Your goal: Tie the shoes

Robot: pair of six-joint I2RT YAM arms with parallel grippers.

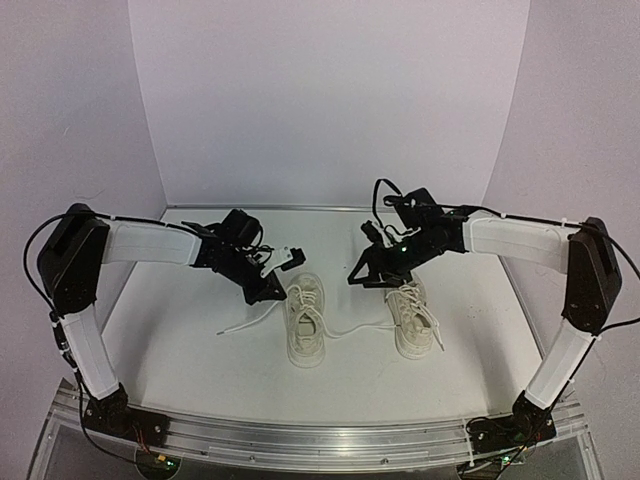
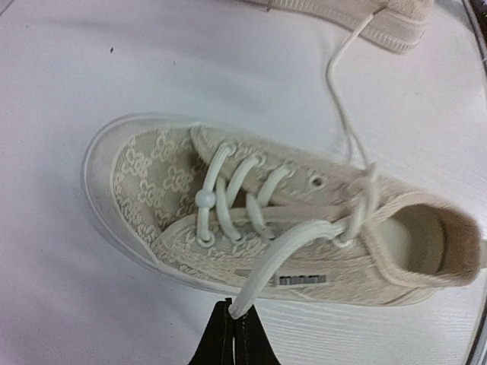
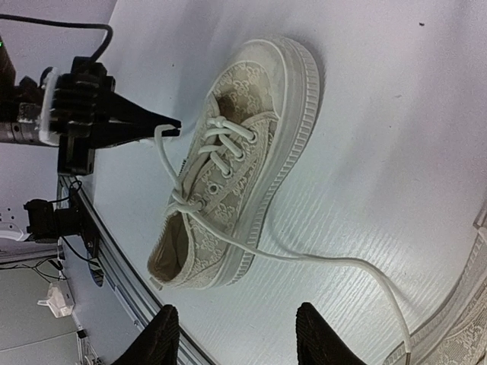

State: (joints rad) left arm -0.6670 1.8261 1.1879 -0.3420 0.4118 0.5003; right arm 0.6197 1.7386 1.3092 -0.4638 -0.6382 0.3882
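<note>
- Left end effector [image 2: 233, 318]: fingers pressed together on the pinched lace [image 2: 281, 255], short of its tip. That lace runs in a loose arc from its fingertips up to the top eyelets of the left shoe [image 2: 304, 228].
- Left shoe stands sole-down on the tabletop [image 1: 200, 340], just beside this end effector. Its long axis runs toe toward the far wall and heel toward the arm bases. The left end effector sits off its outer flank, level with the lacing.
- Right end effector [image 3: 240, 338]: fingers spread, nothing between them. It hangs over the far end of the right shoe [image 1: 415, 320] and looks across at the left shoe.
- Key relation: the free lace [image 3: 335, 262] leaves the left shoe's inner side and trails across the tabletop toward the right shoe, its tip lying close to that shoe's sole. It is on the right arm's side, so that arm is the nearer one.
- Judgement: from the right end effector the free lace lies ahead and below, crossing its line of reach at an angle. A pinch needs a descent plus a wrist turn.
- Neither shoe shows a knot yet.
</note>
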